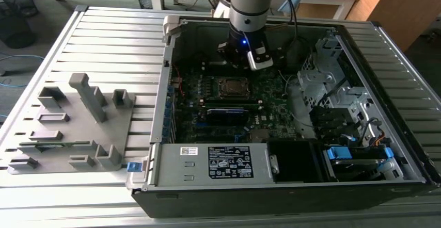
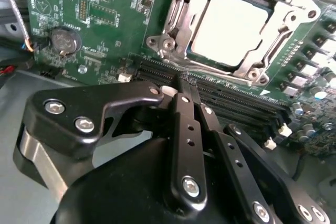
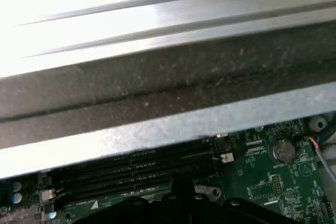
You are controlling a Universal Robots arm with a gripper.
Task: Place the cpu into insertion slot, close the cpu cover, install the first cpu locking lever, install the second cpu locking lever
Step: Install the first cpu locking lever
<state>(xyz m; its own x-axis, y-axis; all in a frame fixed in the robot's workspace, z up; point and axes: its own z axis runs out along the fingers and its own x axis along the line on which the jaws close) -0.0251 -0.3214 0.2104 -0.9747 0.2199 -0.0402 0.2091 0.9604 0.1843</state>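
The cpu [image 2: 231,24] lies flat in the insertion slot [image 1: 234,86] on the green motherboard, its pale silver top facing up. The cpu cover [image 2: 178,19], a silvery metal frame, lies down around the chip. How the locking levers stand I cannot tell. In the second wrist view my gripper [image 2: 185,83] hangs above the memory slots just beside the socket, its black fingers [image 2: 187,129] pressed together with nothing between them. In the exterior view the gripper [image 1: 246,63] sits inside the open case, just behind the socket.
Black memory slots [image 2: 231,98] run beside the socket, and a coin battery [image 2: 64,40] sits further off. A labelled power supply box [image 1: 214,163] fills the case front, with drive bays [image 1: 358,156] on the exterior view's right. A grey parts fixture [image 1: 69,125] stands on the slatted table.
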